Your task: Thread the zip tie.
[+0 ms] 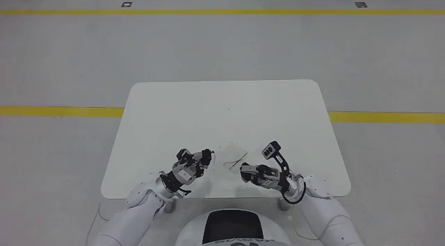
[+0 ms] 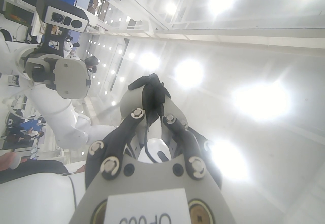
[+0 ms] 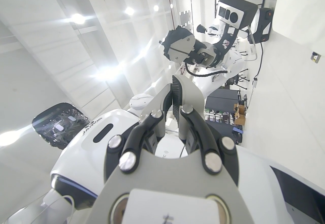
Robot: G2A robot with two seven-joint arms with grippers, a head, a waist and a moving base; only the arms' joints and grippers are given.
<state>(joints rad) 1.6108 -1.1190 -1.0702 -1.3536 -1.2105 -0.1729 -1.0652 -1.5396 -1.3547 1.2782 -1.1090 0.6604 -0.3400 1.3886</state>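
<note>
Near the front edge of the white table (image 1: 174, 107), we see the zip tie (image 1: 235, 160) lying as a few thin dark crossing lines on a thin, clear sheet, in the gap between the two arms. The left gripper (image 1: 205, 157) sits to one side of it and the right gripper (image 1: 245, 171) to the other. The tie is closer to the right one, just beside its tip, while the left one stands a little apart. From above, neither gripper appears to touch it.

In the left wrist view we find the left gripper's fingers pressed together, their frayed dark pads (image 2: 153, 94) meeting and pointing up at the ceiling lights. In the right wrist view the right gripper's ribbed pads (image 3: 177, 94) are likewise pressed flat against each other. We see nothing caught between them. Farther off in that view sits the left gripper, its jaws also pressed together.
</note>
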